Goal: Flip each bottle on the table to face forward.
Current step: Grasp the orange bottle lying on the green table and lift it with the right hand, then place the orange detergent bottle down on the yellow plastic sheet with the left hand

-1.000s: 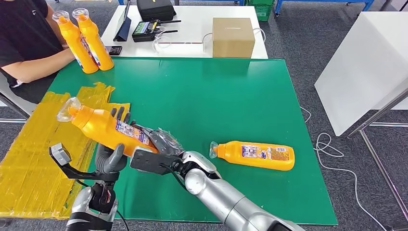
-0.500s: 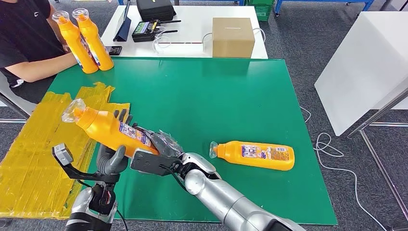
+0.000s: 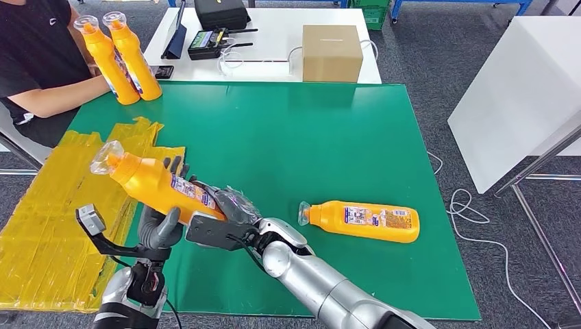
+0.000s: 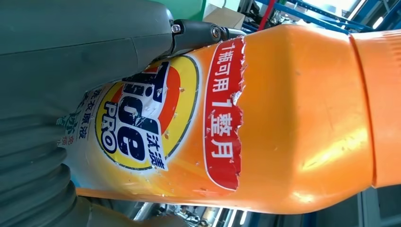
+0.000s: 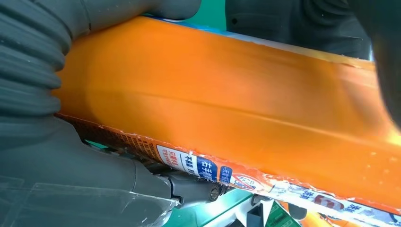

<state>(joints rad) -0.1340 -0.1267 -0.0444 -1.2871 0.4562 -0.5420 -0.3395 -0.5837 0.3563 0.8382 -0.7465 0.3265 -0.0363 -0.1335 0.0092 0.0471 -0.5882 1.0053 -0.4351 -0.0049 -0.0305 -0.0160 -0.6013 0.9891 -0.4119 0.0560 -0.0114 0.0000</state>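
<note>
Here, you see two orange bottles (image 3: 123,58) standing at the far left corner of the green mat (image 3: 288,137). Nearer you, your left hand (image 3: 159,223) starts to close around a tilted bottle (image 3: 154,181) held by your right hand above the mat's left edge. Right of them, another bottle (image 3: 363,221) lies flat on the mat.

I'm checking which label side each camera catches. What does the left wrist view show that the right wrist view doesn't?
Left wrist view alone: the round blue, yellow and red brand logo and a torn red strip of Chinese text. Right wrist view alone: the bottle's plain orange side above a ragged label edge with small blue print. Both: the same glossy orange plastic detergent bottle, gripped close by the grey ribbed right hand, the left hand only starting to close around it.
</note>
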